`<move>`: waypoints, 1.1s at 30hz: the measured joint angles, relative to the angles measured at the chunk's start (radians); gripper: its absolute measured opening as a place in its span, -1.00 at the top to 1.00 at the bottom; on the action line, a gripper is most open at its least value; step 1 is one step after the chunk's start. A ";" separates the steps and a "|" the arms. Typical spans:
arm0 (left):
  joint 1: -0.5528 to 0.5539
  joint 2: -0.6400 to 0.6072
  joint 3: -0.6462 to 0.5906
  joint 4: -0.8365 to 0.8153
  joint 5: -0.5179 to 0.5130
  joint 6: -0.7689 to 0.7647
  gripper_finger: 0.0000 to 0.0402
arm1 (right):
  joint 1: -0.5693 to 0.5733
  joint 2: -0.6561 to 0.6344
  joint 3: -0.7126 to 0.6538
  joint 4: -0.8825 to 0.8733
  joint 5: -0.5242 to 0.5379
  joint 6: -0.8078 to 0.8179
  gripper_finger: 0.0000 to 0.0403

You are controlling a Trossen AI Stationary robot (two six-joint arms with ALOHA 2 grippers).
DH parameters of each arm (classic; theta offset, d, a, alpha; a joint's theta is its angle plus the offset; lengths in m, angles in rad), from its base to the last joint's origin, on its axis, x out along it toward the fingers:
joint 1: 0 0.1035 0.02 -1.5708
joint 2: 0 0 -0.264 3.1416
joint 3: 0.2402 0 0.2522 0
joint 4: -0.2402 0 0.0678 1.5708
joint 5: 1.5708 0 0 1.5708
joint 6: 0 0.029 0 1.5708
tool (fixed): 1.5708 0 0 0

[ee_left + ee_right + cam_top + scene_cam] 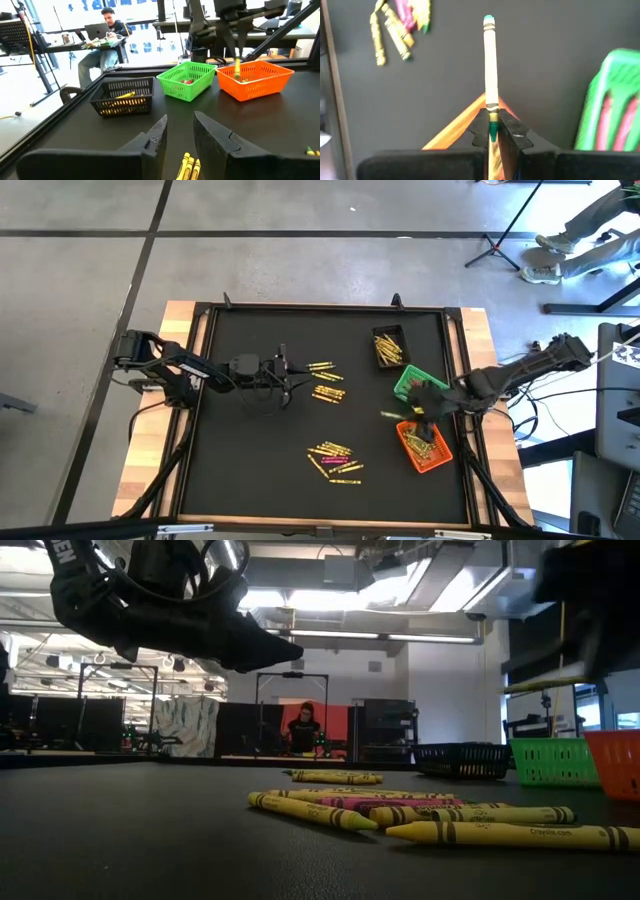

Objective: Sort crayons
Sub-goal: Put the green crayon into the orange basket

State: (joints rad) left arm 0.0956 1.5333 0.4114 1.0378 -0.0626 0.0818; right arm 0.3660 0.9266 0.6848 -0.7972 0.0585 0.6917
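While your right hand [492, 131] pinches a yellow-green crayon [490, 70] above the orange bin [425, 447], centre it over the basket before releasing; left hand [179, 137] hovers parted above table crayons [187, 166].

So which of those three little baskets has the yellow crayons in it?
The black basket, the one farthest from the right tool. Yellow crayons show through its mesh. The green basket beside it holds reddish ones, and the orange basket sits under that tool.

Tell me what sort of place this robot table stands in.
Probably a robotics lab or workshop: bare concrete floor around the table, a person working at a laptop desk, tripod legs nearby, ceiling strip lights.
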 joint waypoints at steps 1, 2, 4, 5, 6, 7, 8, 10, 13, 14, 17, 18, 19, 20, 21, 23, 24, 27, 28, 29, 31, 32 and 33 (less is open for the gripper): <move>0.000 0.000 0.000 0.006 -0.001 0.000 0.61 | 0.030 -0.013 -0.002 -0.014 -0.003 0.038 0.92; 0.000 0.000 0.000 0.011 -0.003 0.000 0.61 | 0.060 -0.025 -0.002 -0.021 -0.005 0.076 0.92; 0.000 0.000 0.000 0.018 -0.005 0.000 0.61 | 0.117 -0.041 -0.002 -0.023 -0.011 0.150 0.92; 0.000 0.000 0.000 0.019 -0.005 0.000 0.61 | 0.144 -0.046 -0.002 -0.029 -0.016 0.195 0.92; 0.000 0.000 0.000 0.019 -0.005 0.000 0.61 | 0.172 -0.048 -0.002 -0.037 -0.019 0.245 0.92; 0.000 0.000 0.000 0.019 -0.005 0.000 0.61 | 0.198 -0.048 -0.001 -0.046 -0.024 0.286 0.92; 0.000 0.000 0.000 0.019 -0.005 0.000 0.61 | 0.225 -0.047 -0.002 -0.057 -0.025 0.325 0.92; 0.000 0.000 0.000 0.021 -0.005 0.000 0.61 | 0.285 -0.040 -0.001 -0.102 -0.025 0.396 0.92; 0.000 0.000 0.000 0.022 -0.005 -0.001 0.60 | 0.364 -0.029 -0.001 -0.170 -0.025 0.491 0.92; 0.000 0.000 0.000 0.025 -0.005 -0.001 0.60 | 0.383 -0.021 -0.001 -0.186 -0.020 0.517 0.92; 0.000 0.000 0.000 0.030 -0.005 -0.001 0.60 | 0.429 0.009 -0.007 -0.210 0.027 0.592 0.92; 0.000 0.000 0.000 0.029 -0.004 -0.001 0.60 | 0.440 0.017 -0.015 -0.205 0.038 0.612 0.92; 0.000 0.000 0.000 0.029 -0.004 -0.002 0.60 | 0.448 0.025 -0.025 -0.199 0.044 0.627 0.92; 0.000 0.000 0.000 0.029 -0.004 -0.002 0.60 | 0.453 0.031 -0.035 -0.193 0.045 0.641 0.92; 0.000 0.000 0.000 0.029 -0.004 -0.002 0.60 | 0.453 0.039 -0.044 -0.191 0.045 0.651 0.91; 0.000 0.000 0.000 0.029 -0.004 -0.002 0.60 | 0.445 0.058 -0.061 -0.189 0.037 0.664 0.88; 0.000 0.000 0.000 0.029 -0.004 -0.002 0.60 | 0.443 0.066 -0.066 -0.191 0.026 0.666 0.84; 0.000 0.000 0.000 0.029 -0.004 -0.002 0.60 | 0.443 0.065 -0.063 -0.191 0.008 0.666 0.66; 0.000 0.000 0.000 0.029 -0.004 -0.002 0.60 | 0.437 0.062 -0.055 -0.191 0.015 0.655 0.59; 0.000 0.000 0.000 0.029 -0.004 -0.003 0.60 | 0.427 0.061 -0.042 -0.188 0.036 0.625 0.51; 0.000 0.000 0.006 0.006 -0.004 -0.013 0.60 | 0.411 0.054 -0.018 -0.148 0.147 0.535 0.38; 0.000 0.000 0.014 -0.014 -0.005 -0.023 0.60 | 0.410 0.053 -0.013 -0.113 0.219 0.482 0.32; 0.001 0.000 0.026 -0.036 -0.011 -0.033 0.60 | 0.412 0.051 -0.012 -0.076 0.296 0.415 0.27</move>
State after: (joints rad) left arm 0.0968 1.5333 0.4378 1.0013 -0.0735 0.0493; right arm 0.7776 0.9780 0.6724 -0.8733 0.3546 1.1066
